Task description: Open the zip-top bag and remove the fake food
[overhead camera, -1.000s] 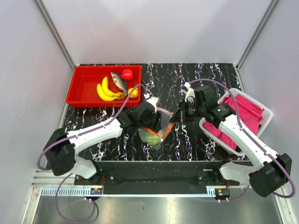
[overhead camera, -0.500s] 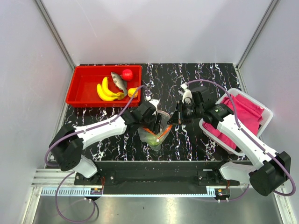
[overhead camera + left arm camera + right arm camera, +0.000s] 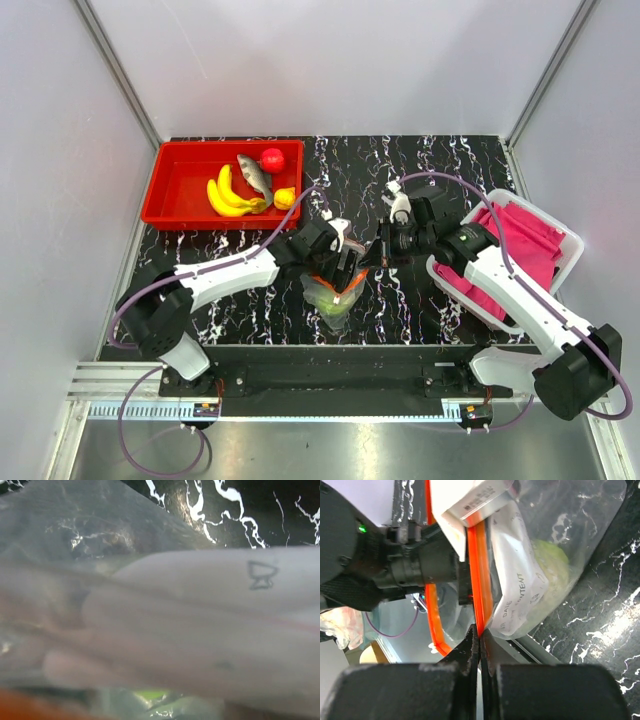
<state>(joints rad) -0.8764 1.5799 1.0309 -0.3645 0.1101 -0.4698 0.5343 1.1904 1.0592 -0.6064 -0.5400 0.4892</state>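
Observation:
The clear zip-top bag (image 3: pixel 328 293) hangs upright over the marble table near the front middle. Its orange zip strip (image 3: pixel 479 580) is spread into a loop. A green piece of fake food (image 3: pixel 328 301) lies in the bag's bottom, and it shows through the plastic in the right wrist view (image 3: pixel 552 562). My right gripper (image 3: pixel 480 635) is shut on the strip's right edge. My left gripper (image 3: pixel 343 268) reaches down into the bag's mouth with its fingers apart, holding nothing I can see. Blurred plastic fills the left wrist view, with a green patch (image 3: pixel 150 695) below.
A red tray (image 3: pixel 175 190) at the back left holds a banana bunch (image 3: pixel 228 196), a grey fish (image 3: pixel 253 172), a red fruit (image 3: pixel 272 157) and a yellow-orange fruit (image 3: pixel 285 198). A white bin (image 3: pixel 565 240) of pink cloth stands at the right edge, under my right arm.
My left gripper has pushed deeper into the bag's mouth, and its fingers have spread wider. The right gripper has kept its hold on the strip.

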